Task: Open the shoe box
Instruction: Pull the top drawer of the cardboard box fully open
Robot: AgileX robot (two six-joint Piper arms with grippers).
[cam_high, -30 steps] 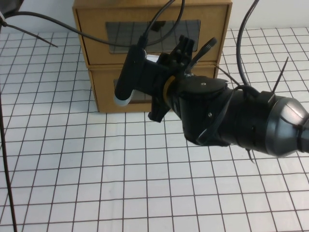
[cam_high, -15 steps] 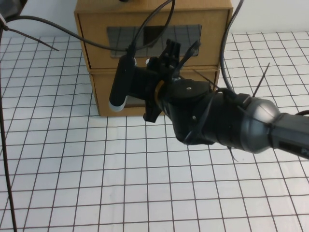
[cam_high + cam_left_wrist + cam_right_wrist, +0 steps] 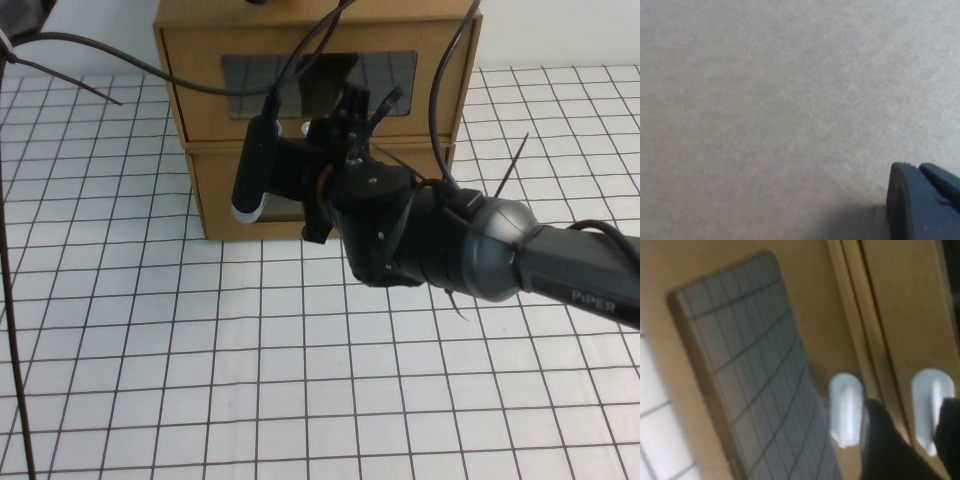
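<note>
Reaching over the bench (image 3: 200, 380), the right pincer (image 3: 914, 432) stands wide, straddling one white pull tab (image 3: 932, 405) beside the seam, presumably to draw a front out. The shoe box (image 3: 195, 80) sits at the far side atop a second box (image 3: 215, 190), its long axis left-right and its windowed face toward the robot. The left pincer (image 3: 922, 202) is close against a tan surface (image 3: 765, 100); grip state: cannot tell.

The only readable text is the word "PIPER", printed in pale letters on the right arm (image 3: 590, 290), on its dark forearm.
</note>
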